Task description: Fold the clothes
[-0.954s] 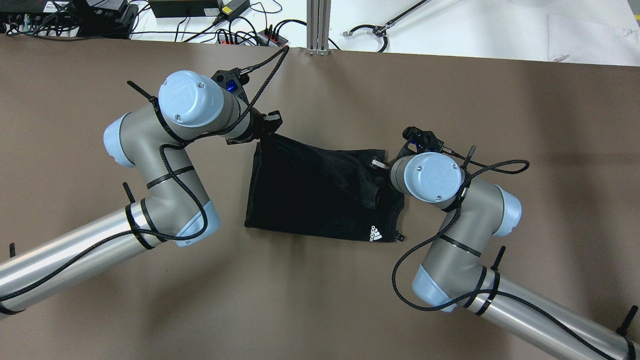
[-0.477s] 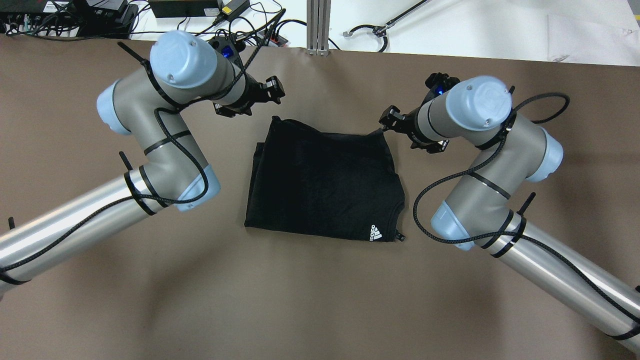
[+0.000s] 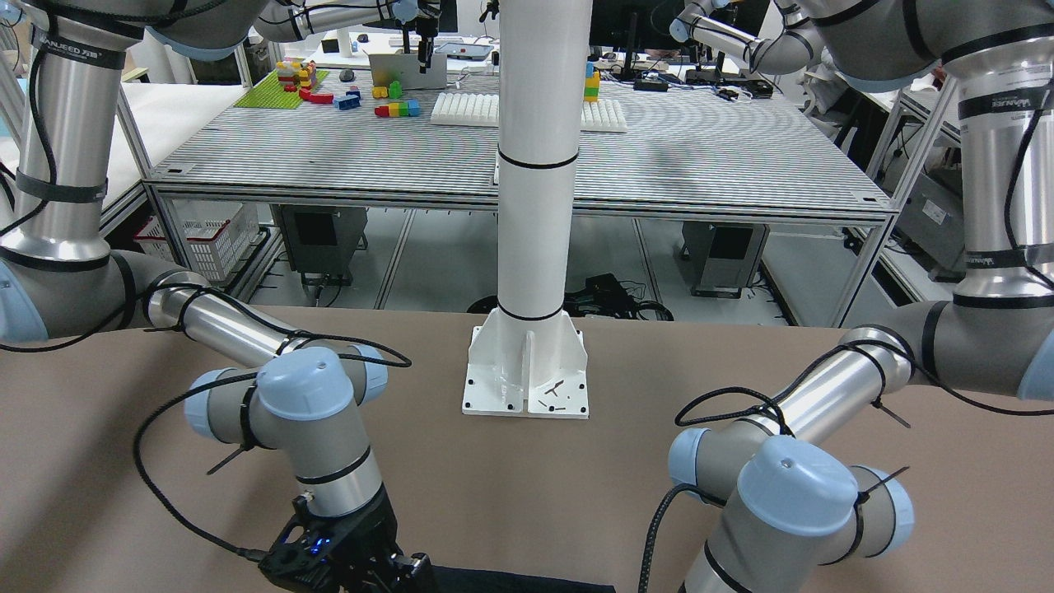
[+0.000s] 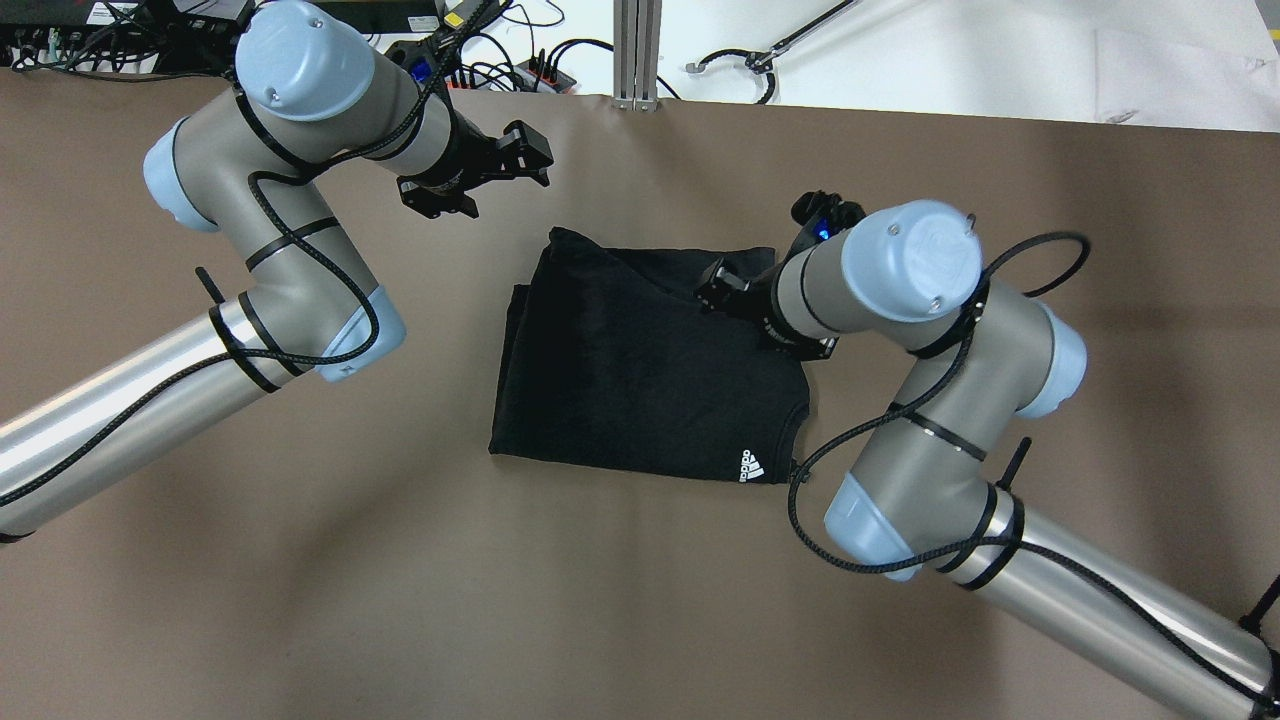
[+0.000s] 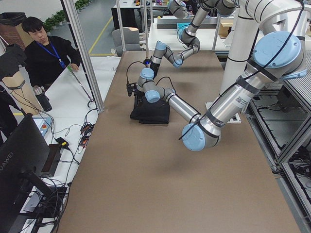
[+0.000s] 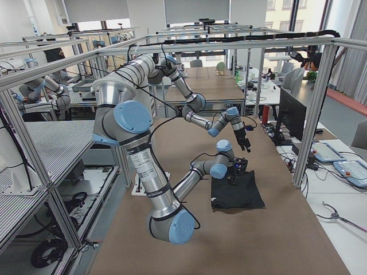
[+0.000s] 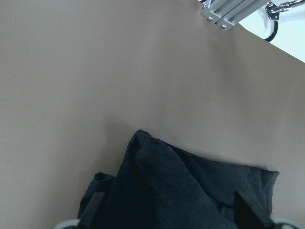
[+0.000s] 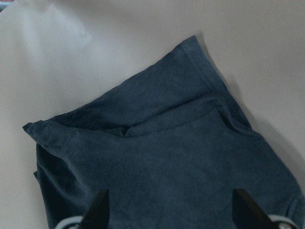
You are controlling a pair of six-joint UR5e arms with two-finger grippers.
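The clothes [image 4: 640, 370] are one black garment lying folded into a rough rectangle on the brown table [image 4: 300, 580], white three-stripe logo [image 4: 751, 467] at its near right corner. My left gripper [image 4: 535, 158] hangs open over bare table, beyond the garment's far left corner; its wrist view shows the garment [image 7: 190, 186] below spread fingers [image 7: 95, 212]. My right gripper [image 4: 712, 290] is open above the garment's far right part. In its wrist view the fabric [image 8: 167, 143] lies between wide fingers [image 8: 99, 207], and nothing is gripped.
Cables and power strips [image 4: 480, 70] and an aluminium post [image 4: 636, 50] line the table's far edge. The white column base [image 3: 527, 375] stands on the robot's side. A person [image 5: 46, 53] sits beyond the far edge in the exterior left view.
Both grippers carried the garment's top layer to the far edge and let go. Since then the left one has pulled away up and left, and the right one has come back over the garment.
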